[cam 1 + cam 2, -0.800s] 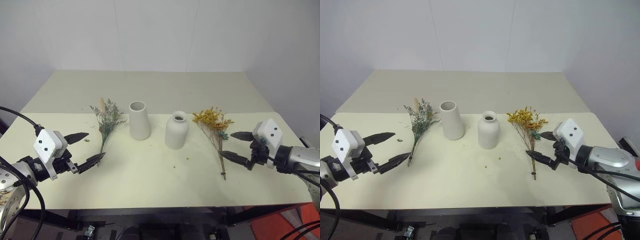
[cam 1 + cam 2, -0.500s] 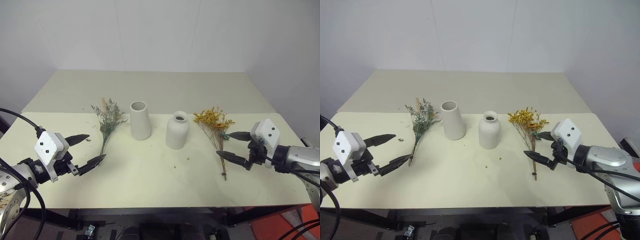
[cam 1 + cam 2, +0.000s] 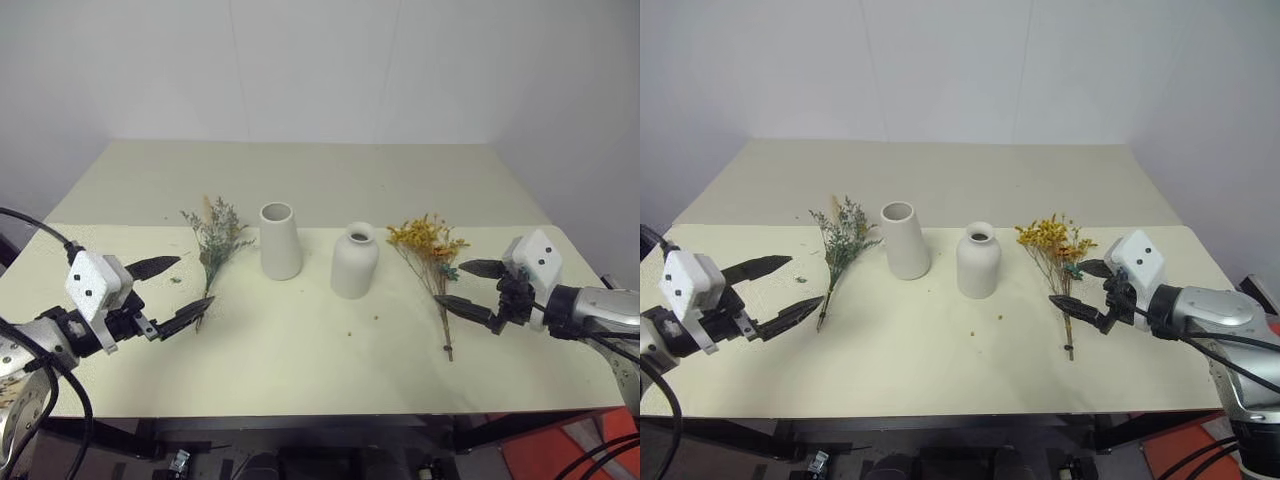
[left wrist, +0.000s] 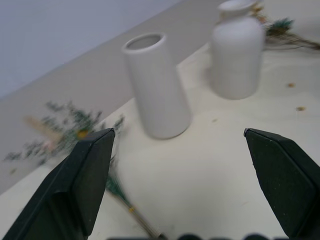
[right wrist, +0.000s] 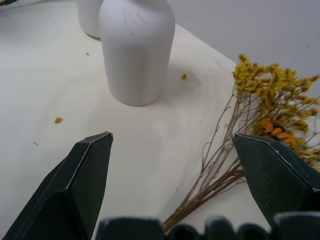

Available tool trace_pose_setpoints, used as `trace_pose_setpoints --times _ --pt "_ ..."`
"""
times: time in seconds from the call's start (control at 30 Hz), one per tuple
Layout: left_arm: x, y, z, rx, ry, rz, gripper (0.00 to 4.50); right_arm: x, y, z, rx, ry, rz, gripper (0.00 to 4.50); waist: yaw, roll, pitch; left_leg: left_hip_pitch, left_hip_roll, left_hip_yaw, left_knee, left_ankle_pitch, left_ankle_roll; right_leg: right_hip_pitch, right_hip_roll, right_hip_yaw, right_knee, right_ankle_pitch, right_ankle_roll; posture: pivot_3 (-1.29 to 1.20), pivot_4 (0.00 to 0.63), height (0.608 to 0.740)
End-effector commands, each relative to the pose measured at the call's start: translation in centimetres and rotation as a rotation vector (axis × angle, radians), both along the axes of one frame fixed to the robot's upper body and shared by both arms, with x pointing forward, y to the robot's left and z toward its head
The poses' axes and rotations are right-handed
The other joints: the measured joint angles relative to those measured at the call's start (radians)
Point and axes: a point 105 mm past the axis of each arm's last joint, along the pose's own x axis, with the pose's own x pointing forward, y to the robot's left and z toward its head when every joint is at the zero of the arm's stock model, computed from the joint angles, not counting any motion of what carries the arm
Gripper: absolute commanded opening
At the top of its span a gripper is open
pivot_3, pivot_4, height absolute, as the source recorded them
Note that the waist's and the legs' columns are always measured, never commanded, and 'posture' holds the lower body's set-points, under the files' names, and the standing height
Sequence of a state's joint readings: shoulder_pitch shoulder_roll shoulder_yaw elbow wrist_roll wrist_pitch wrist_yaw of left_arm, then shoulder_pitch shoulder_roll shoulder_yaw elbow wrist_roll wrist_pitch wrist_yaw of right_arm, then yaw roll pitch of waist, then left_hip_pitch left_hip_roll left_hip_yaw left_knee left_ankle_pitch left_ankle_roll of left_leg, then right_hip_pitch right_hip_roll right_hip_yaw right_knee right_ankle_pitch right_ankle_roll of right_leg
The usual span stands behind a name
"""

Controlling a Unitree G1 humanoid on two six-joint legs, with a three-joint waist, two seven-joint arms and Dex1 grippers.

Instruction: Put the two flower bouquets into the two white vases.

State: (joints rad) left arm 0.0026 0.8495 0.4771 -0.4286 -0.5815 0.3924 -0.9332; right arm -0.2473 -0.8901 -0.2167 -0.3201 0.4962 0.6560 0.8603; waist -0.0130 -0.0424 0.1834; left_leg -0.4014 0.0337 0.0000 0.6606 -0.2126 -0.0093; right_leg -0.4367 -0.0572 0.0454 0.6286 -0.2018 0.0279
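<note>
Left gripper point(image 3: 170, 291): 2 black pointed fingers on a black base; white angular housing with 2 dark round holes; black cables looping from the forearm. Right gripper point(image 3: 469, 288): 2 matching black fingers; white housing with 2 dark holes; silver-grey cylindrical forearm; black cables trailing behind.

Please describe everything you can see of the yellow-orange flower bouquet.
The yellow-orange flower bouquet lies flat on the table, to the right of the round bottle-shaped vase and apart from it. It looks dried: tiny yellow-orange blooms on thin brown stems, gathered into one bunch. The open right hand hovers above and to the right of the stems, not touching them.
</note>
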Motion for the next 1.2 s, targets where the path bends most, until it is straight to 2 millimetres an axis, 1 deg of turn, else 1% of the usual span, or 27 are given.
trace_pose_setpoints --times 0.03,0.1,0.17,0.23,0.3,0.4,0.53,0.63,0.7,0.77,0.83,0.97,1.2 --pt "0.4 -1.2 1.8 0.051 -0.043 -0.131 4.50 0.6 -0.4 1.5 0.006 -0.019 -0.035 4.48 0.000 0.000 0.000 0.000 0.000 0.000 0.000 0.000 0.000 0.000 0.000 0.000 0.000 0.000 -0.001 0.00 0.150 0.740" --pt "0.9 -1.6 2.4 0.075 -0.046 -0.194 4.50 1.1 -0.6 1.6 0.013 0.000 -0.070 4.48 0.000 0.000 0.000 0.000 0.000 0.000 0.000 0.000 0.000 0.000 0.000 0.000 0.000 0.000 -0.001 0.00 0.150 0.740" --pt "1.9 -2.7 3.3 0.100 -0.045 -0.292 4.50 1.9 -0.9 1.4 0.010 0.056 -0.136 4.48 0.000 0.000 0.000 0.000 0.000 0.000 0.000 0.000 0.000 0.000 0.000 0.000 0.000 0.000 0.000 0.00 0.150 0.740" --pt "3.1 -4.0 4.2 0.115 -0.055 -0.378 4.50 2.1 -1.0 1.6 0.008 0.113 -0.165 4.48 0.000 0.000 0.000 -0.001 0.000 0.000 0.000 0.000 0.000 -0.001 0.001 0.000 0.000 0.002 0.002 0.00 0.150 0.740" --pt "3.9 -4.9 4.7 0.122 -0.052 -0.425 4.50 2.2 -1.0 1.9 0.012 0.150 -0.182 4.48 0.000 0.000 0.000 -0.002 0.000 0.000 0.000 0.000 0.000 -0.001 0.001 0.000 0.000 0.003 0.004 0.00 0.150 0.740" --pt "5.0 -5.7 5.3 0.133 -0.042 -0.461 4.50 2.3 -1.4 2.0 0.000 0.202 -0.235 4.48 -0.004 0.000 0.000 -0.003 0.000 0.000 0.000 0.000 0.001 -0.001 0.000 0.000 -0.001 0.003 0.004 0.00 0.150 0.740" --pt "7.0 -7.3 5.8 0.175 0.027 -0.466 4.50 2.3 -1.9 2.1 -0.015 0.338 -0.309 4.48 -0.005 0.000 0.000 -0.005 0.000 -0.001 0.000 0.000 0.001 -0.003 0.001 0.000 -0.001 0.003 0.004 0.00 0.150 0.740" --pt "8.0 -8.5 6.2 0.205 0.075 -0.471 4.50 2.2 -1.8 2.4 -0.003 0.426 -0.330 4.48 -0.005 0.000 0.000 -0.004 -0.001 -0.001 0.001 0.000 0.001 -0.003 0.001 0.000 0.000 0.003 0.005 0.00 0.150 0.740" --pt "8.3 -9.3 6.4 0.202 0.097 -0.485 4.50 2.2 -2.0 2.1 -0.017 0.470 -0.349 4.48 -0.006 0.000 0.000 -0.004 0.000 -0.001 0.001 0.000 0.001 -0.003 0.001 0.000 0.000 0.003 0.005 0.00 0.150 0.740" --pt "8.4 -10.2 6.4 0.211 0.167 -0.504 4.50 2.2 -2.4 1.5 -0.045 0.537 -0.382 4.48 -0.006 0.000 0.000 -0.005 0.000 -0.001 0.001 0.000 0.001 -0.003 0.001 0.000 0.000 0.003 0.005 0.00 0.150 0.740" --pt "8.4 -11.1 6.5 0.217 0.173 -0.534 4.50 2.3 -2.8 0.9 -0.074 0.593 -0.407 4.48 -0.005 0.000 0.000 -0.006 -0.001 -0.001 0.001 0.000 0.001 -0.004 0.001 0.000 0.000 0.003 0.005 0.00 0.150 0.740" --pt "8.8 -13.0 6.7 0.206 0.217 -0.562 4.50 3.1 -3.4 0.0 -0.092 0.697 -0.446 4.48 -0.007 0.000 0.000 -0.006 -0.001 -0.001 0.001 0.000 0.001 -0.004 0.000 0.000 0.000 0.003 0.005 0.00 0.150 0.740" --pt "8.5 -15.5 7.3 0.181 0.226 -0.662 4.50 4.7 -2.8 -1.2 -0.137 0.775 -0.440 4.48 -0.016 0.000 0.000 -0.006 -0.001 -0.001 0.001 0.000 0.001 -0.005 0.001 0.001 0.001 0.003 0.005 0.00 0.150 0.740"
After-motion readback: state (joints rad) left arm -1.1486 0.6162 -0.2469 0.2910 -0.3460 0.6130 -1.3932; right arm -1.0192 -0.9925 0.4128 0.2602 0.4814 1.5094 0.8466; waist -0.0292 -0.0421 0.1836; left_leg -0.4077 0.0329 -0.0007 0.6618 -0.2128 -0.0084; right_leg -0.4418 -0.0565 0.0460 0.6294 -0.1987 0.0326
